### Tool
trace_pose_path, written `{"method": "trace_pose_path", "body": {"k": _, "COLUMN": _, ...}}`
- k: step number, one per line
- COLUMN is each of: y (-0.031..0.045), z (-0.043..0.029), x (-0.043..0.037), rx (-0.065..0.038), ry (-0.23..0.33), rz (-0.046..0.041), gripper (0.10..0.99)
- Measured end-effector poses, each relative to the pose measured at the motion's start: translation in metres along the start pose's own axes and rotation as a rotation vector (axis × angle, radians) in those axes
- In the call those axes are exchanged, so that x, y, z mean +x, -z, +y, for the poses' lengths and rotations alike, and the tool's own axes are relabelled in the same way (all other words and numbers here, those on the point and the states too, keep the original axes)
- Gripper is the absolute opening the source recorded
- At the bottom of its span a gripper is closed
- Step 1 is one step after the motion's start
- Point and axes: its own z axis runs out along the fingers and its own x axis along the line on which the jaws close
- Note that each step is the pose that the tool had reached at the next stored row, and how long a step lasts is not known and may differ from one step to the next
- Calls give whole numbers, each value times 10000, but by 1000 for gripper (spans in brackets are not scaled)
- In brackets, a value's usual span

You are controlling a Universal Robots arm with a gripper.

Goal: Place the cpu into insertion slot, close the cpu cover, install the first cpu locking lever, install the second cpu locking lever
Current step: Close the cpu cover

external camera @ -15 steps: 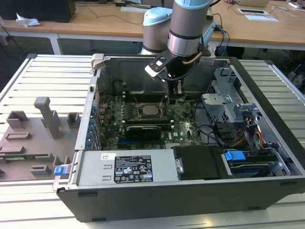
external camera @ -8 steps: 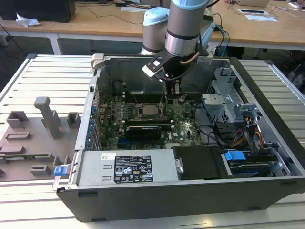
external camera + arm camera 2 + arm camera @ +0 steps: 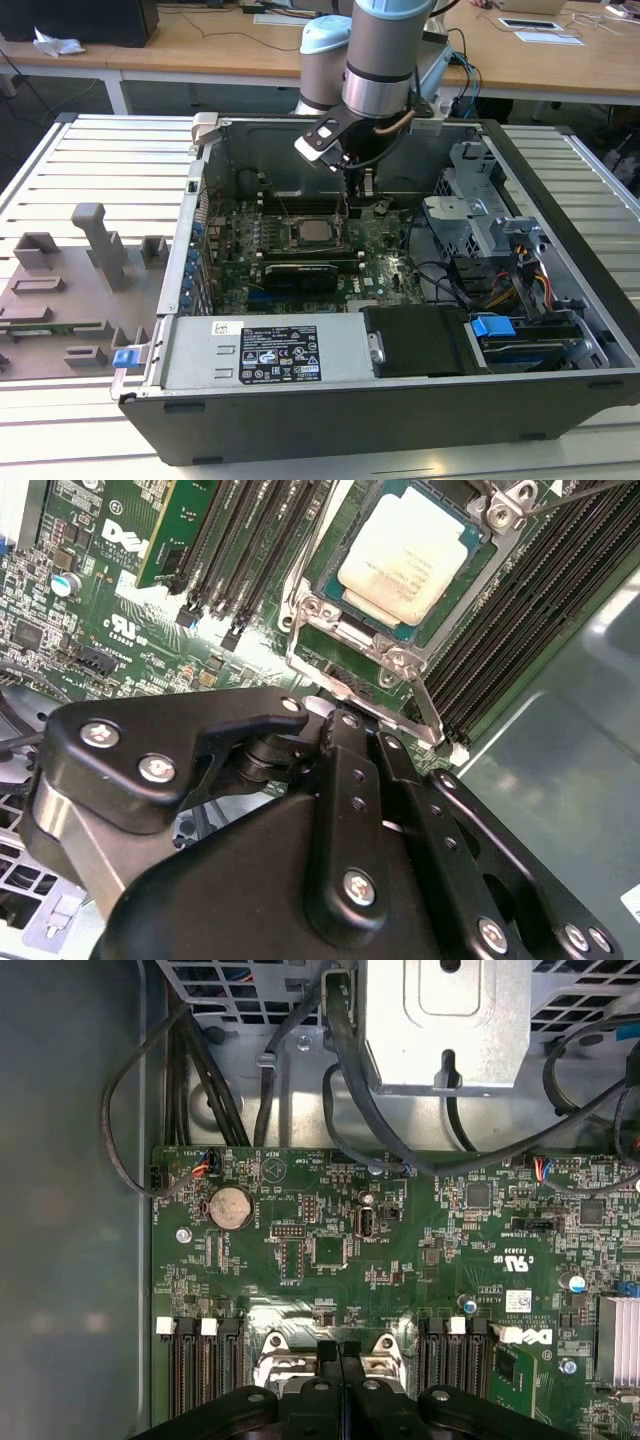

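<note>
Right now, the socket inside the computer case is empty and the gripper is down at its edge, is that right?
Not quite: the insertion slot is not empty. The second wrist view shows the cpu seated in it. The gripper is indeed down at its edge.

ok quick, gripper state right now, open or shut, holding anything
gripper: shut, fingertips together right at the edge of the cpu cover, nothing visible held between them.
</note>
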Motion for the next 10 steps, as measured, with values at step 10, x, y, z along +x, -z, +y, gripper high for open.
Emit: {"method": "trace_pose_path", "body": {"k": 10, "y": -1, "z": -53, "x": 1, "rx": 0, "ry": -1, "rz": 0, "gripper": 106}}
